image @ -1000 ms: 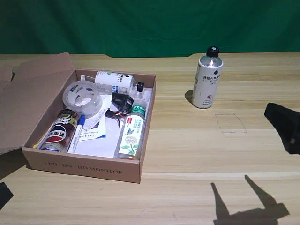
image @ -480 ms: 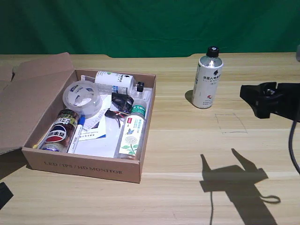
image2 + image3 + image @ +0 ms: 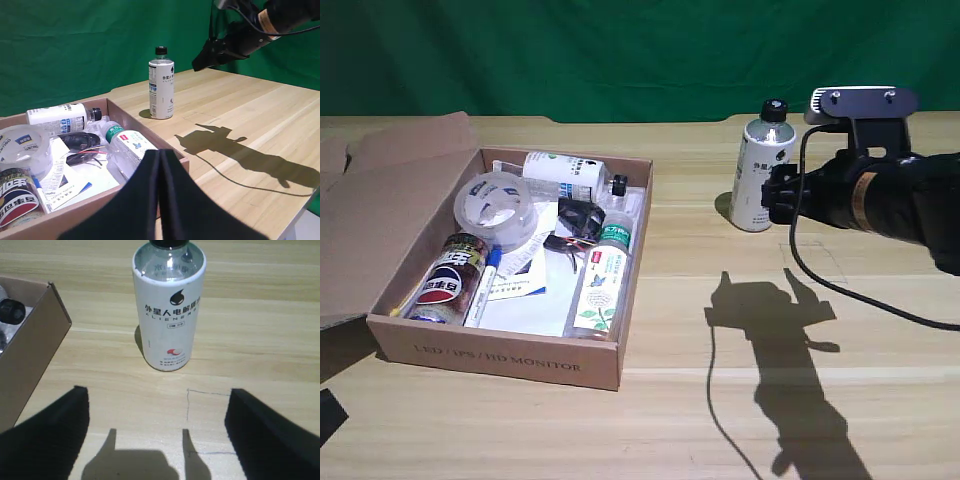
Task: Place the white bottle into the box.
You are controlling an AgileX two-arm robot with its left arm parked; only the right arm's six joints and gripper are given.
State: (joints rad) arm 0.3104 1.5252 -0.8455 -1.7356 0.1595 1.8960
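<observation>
Brown cardboard box (image 3: 500, 362) sits lower left of the exterior frame, flap open. White bottle (image 3: 761, 172) stands upright on the table (image 3: 720, 400) at upper centre-right, outside the box. Right gripper (image 3: 778, 192) just right of the bottle, fingers spread, holding nothing.

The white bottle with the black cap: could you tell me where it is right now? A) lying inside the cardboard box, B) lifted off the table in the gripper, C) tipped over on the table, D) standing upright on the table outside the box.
D: the white bottle stands upright on the wooden table, apart from the box, with the open right gripper short of it.
</observation>
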